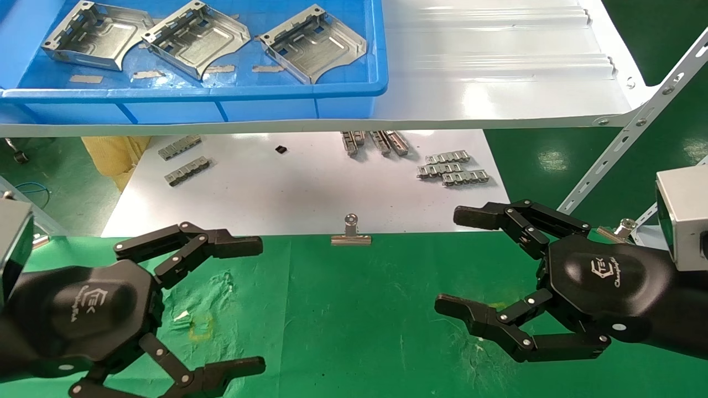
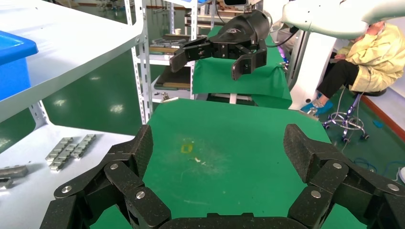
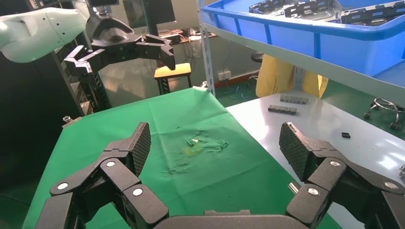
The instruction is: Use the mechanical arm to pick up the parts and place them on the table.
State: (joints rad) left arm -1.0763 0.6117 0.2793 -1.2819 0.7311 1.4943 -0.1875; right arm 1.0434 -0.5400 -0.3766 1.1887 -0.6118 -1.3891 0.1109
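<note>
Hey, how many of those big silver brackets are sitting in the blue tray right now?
3, all in the blue tray on the shelf: the left bracket, the middle bracket, and the right bracket. The tray's left end is cut off, so more may be hidden.

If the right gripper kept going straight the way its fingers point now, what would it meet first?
Probably the left gripper, which faces it across the green table. The right gripper is open above the cloth, and nothing shows in between. Depth is hard to judge.

My hands are glossy black with white logos; silver parts sit in a blue tray; the counter is green.
</note>
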